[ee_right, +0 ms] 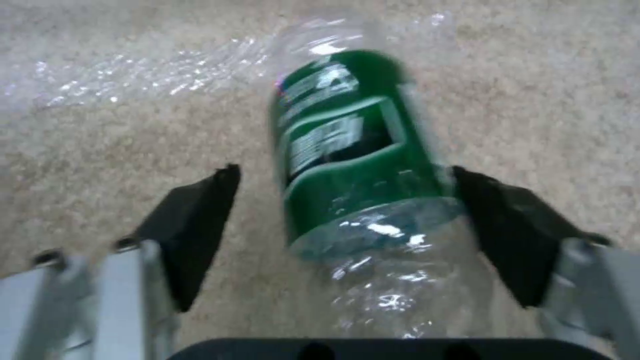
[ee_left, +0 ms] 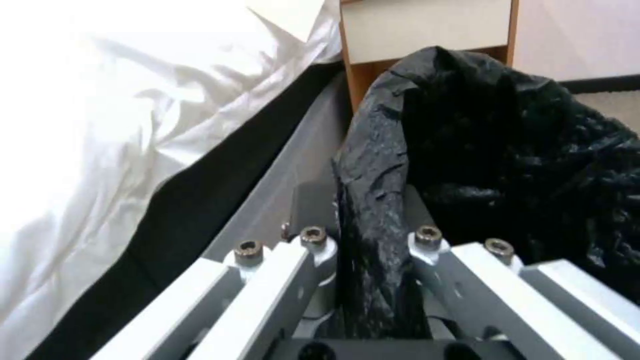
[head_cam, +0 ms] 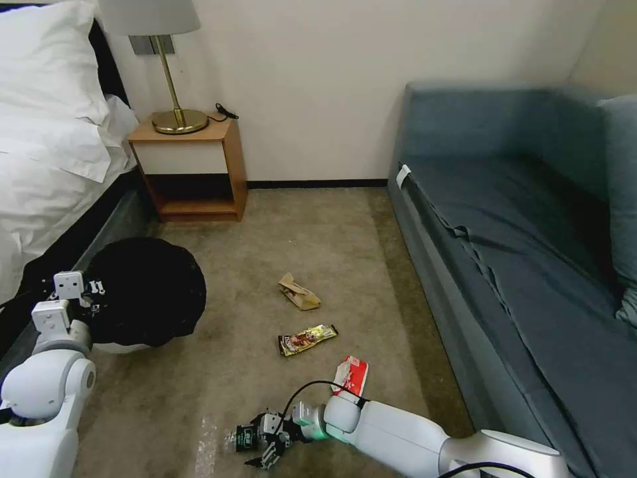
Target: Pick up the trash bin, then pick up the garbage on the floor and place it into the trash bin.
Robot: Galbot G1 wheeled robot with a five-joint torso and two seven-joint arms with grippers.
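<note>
Head view, trash bin [head_cam: 142, 292]: is held above the carpet beside the bed [head_cam: 46, 153], black bag over its rim; the left gripper [head_cam: 93, 292] sits at that rim.
Head view, garbage: tan paper bag [head_cam: 298, 293], brown-gold wrapper [head_cam: 306, 339] and red-and-white wrapper [head_cam: 350, 375] lie mid-floor; the right gripper [head_cam: 255, 446] is low over the clear bottle [head_cam: 242, 438].
Left wrist view, pincer: fingers [ee_left: 313, 250] clenched on the bag-covered rim of the trash bin [ee_left: 507, 165].
Right wrist view, pincer: fingers [ee_right: 193, 220] spread wide, closing; the green-labelled bottle [ee_right: 353, 165] lies on the carpet between them.
</note>
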